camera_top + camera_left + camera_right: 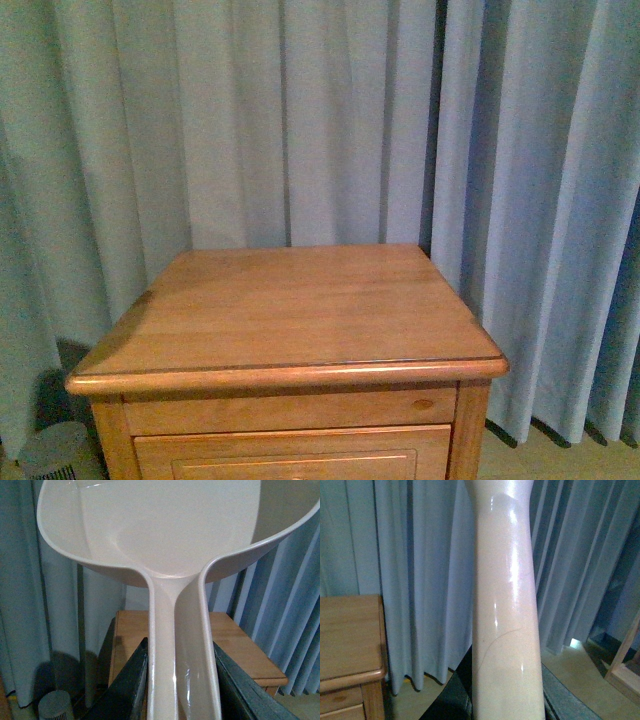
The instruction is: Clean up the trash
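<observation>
My left gripper (180, 680) is shut on the handle of a beige scoop-shaped dustpan (165, 525), held up in the air; its pan fills the upper part of the left wrist view and holds nothing I can see. My right gripper (505, 700) is shut on the glossy beige brush handle (505, 595), which rises out of the frame so the bristles are hidden. The trash is out of view. Neither arm shows in the front view, where the wooden cabinet top (290, 310) lies bare.
The wooden cabinet (240, 647) stands against blue-grey curtains (300, 110), with its corner (350, 640) beside the right arm. A small grey ribbed canister (55, 450) sits on the floor at the cabinet's left. A wooden frame (625, 670) stands on the tan floor to the right.
</observation>
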